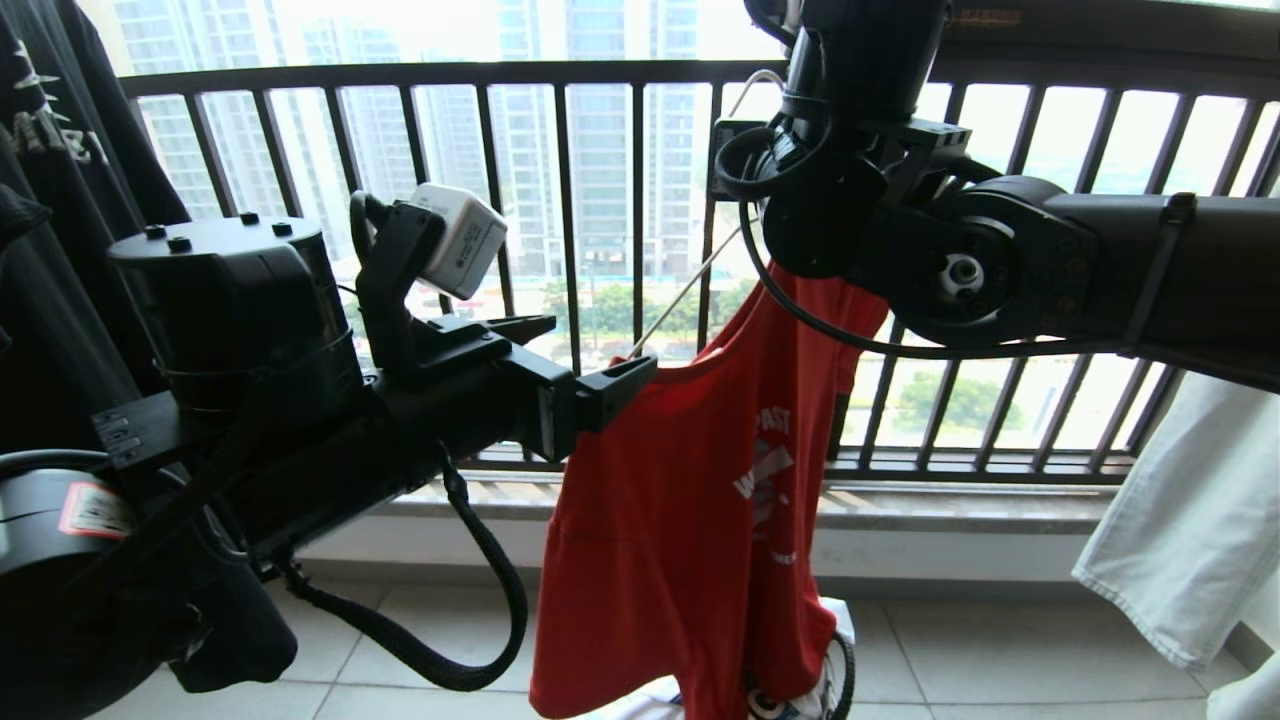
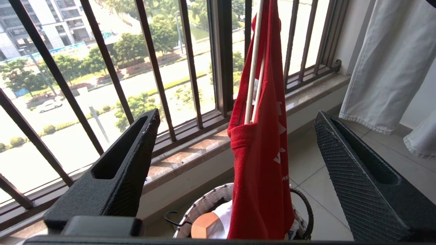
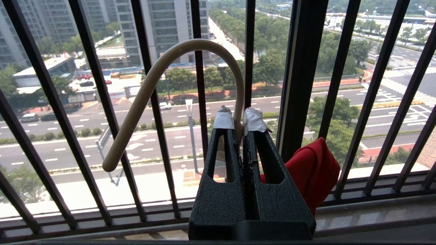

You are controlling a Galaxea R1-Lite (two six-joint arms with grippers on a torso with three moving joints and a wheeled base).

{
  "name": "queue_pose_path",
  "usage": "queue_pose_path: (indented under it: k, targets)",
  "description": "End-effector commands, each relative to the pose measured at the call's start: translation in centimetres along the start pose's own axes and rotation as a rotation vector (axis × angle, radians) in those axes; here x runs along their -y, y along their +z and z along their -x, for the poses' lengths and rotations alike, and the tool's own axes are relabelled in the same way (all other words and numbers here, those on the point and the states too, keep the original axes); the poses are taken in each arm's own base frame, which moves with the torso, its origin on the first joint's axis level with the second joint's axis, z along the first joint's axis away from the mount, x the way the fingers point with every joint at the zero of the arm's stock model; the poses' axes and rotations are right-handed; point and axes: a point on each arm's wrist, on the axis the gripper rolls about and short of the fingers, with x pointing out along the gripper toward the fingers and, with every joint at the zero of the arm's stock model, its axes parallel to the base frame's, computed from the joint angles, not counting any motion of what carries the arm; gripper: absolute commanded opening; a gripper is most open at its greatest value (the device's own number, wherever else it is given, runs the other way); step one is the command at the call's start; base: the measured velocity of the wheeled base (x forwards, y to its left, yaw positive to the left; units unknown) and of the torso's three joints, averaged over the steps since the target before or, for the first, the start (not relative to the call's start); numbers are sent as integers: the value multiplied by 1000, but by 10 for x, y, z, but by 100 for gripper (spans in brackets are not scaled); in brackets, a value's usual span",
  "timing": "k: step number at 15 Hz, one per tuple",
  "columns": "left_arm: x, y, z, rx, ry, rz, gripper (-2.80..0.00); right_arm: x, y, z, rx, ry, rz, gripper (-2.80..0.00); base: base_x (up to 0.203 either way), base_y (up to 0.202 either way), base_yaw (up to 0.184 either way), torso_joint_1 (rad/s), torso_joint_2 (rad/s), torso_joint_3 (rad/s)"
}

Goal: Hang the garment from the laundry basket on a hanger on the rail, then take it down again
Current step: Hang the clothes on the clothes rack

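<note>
The red garment [image 1: 680,520] hangs in front of the window railing, draped on the pale wire hanger [image 1: 680,300], its lower hem reaching into the laundry basket [image 2: 204,204] on the floor. My right gripper [image 3: 239,122] is shut on the hanger's neck just below the curved hook [image 3: 153,85]; a fold of the garment [image 3: 313,170] shows beside it. My left gripper [image 2: 236,114] stands open, fingers wide apart, a short way from the garment's sleeve edge [image 2: 262,163] and not touching it. In the head view the left gripper [image 1: 575,360] is left of the shirt's shoulder. The clothes rail is out of view.
The black barred railing [image 1: 560,75] and a stone ledge [image 2: 190,149] run behind the garment. A black T-shirt [image 1: 60,200] hangs at the far left, pale cloth [image 1: 1180,540] at the right. White cloth and an orange-brown piece [image 2: 204,226] lie in the basket.
</note>
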Motion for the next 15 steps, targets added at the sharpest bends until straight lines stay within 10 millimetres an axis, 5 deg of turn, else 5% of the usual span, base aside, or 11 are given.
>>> queue_pose_path:
  k: [1, 6, 12, 13, 15]
  targets:
    - [3, 6, -1, 21, 23, 2, -280, 0, -2, -4, 17, -55, -25, -280, 0, 0, 0, 0, 0, 0]
    - [-1, 21, 3, 64, 79, -3, -280, -5, -13, -10, 30, -191, -67, -280, 0, 0, 0, 0, 0, 0]
    - [-2, 23, 7, 8, 79, 4, -280, -16, -14, 0, 27, -96, -24, -280, 0, 0, 0, 0, 0, 0]
    - [-1, 23, 4, -2, 44, 5, 0, -16, -15, 0, 24, -87, -15, -280, 0, 0, 0, 0, 0, 0]
    - [-2, 35, 1, -44, -37, 6, 0, -17, -16, 0, 21, -71, -4, -280, 0, 0, 0, 0, 0, 0]
